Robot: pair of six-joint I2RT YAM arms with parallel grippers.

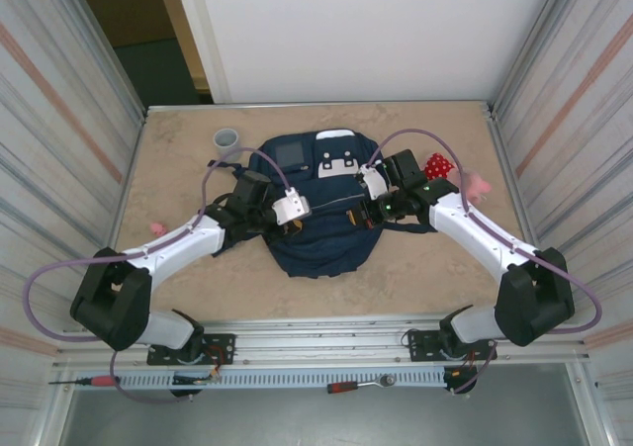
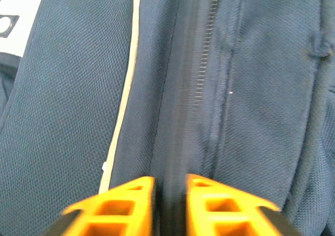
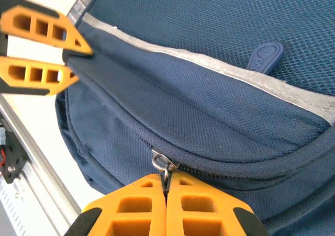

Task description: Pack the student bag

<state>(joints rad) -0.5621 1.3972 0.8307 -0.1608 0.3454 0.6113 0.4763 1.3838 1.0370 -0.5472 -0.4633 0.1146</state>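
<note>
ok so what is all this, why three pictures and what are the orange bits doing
The overhead picture shows two white robot arms bolted at the near edge of a table, both reaching over a navy student bag. The other two pictures come from cameras on each wrist, so the orange bits are each arm's own gripper fingers. The right gripper is shut on the metal zipper pull of the bag. The left gripper is closing on a fold of fabric beside the zipper. Also on the table: a grey cup, a red spotted item and small pink things.
</note>
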